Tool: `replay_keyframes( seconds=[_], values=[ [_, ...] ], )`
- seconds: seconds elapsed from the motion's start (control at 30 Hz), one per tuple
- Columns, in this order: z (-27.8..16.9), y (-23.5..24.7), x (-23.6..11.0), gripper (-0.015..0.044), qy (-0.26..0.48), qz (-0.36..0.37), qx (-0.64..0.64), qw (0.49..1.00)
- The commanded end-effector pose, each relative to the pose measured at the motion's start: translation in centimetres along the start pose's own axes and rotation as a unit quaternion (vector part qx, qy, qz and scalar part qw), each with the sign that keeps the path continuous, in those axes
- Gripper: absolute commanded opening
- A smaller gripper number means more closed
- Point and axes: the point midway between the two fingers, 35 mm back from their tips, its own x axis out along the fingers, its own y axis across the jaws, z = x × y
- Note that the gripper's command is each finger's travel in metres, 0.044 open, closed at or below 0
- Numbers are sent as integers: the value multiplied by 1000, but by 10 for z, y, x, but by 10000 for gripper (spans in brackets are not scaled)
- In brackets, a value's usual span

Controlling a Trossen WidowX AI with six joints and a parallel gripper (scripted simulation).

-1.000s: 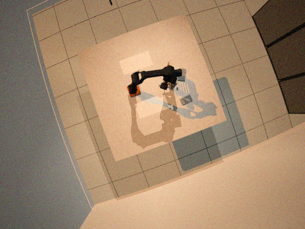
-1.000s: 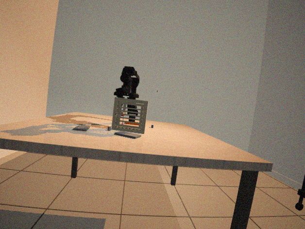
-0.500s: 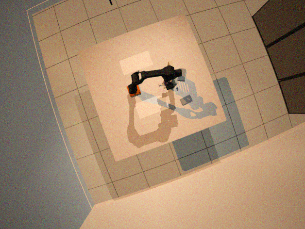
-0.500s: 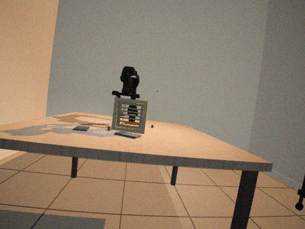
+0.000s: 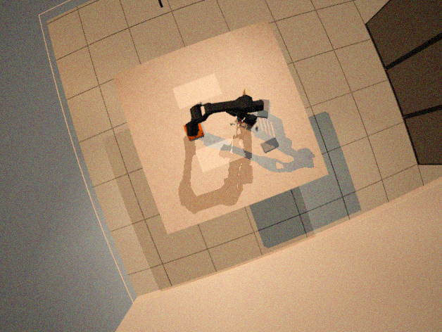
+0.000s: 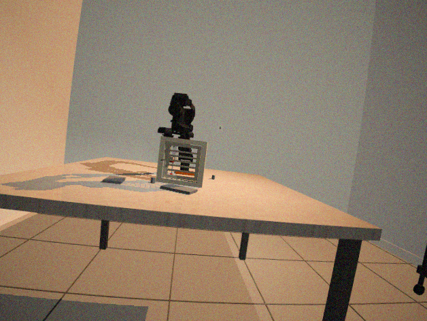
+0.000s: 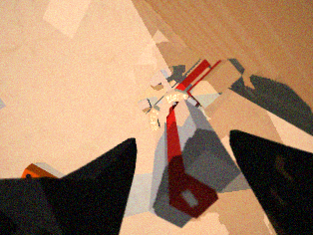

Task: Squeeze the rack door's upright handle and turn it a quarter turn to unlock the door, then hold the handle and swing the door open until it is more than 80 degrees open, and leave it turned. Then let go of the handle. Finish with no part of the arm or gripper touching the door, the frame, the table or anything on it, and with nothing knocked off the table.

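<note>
Showing open tool [image 7: 181,140] above red-topped handle [image 7: 193,195]

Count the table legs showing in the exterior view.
3: the left leg, the middle leg and the thick near leg, at the picture's right. Another may be hidden or out of frame.

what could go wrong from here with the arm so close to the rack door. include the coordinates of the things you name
The black gripper [image 7: 181,140] stands open around the red upright handle [image 7: 173,149], seen askew between the fingers, so closing could pinch it unevenly or slip. The black arm [image 5: 221,107] [image 6: 181,113] reaches over the grey slatted rack frame [image 6: 204,165] and might bump its top edge when it swings.
</note>
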Motion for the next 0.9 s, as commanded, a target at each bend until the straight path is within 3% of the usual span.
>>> replay_keyframes(
  seconds=[0.0,0.37,0.77,0.87],
  values=[
    [0,0,0,296,-1,0,-178,984],
    [0,0,0,296,-1,0,-421,907],
    [0,0,0,296,-1,0,-425,905],
    [0,0,0,217,-1,0,-425,905]
  ],
)
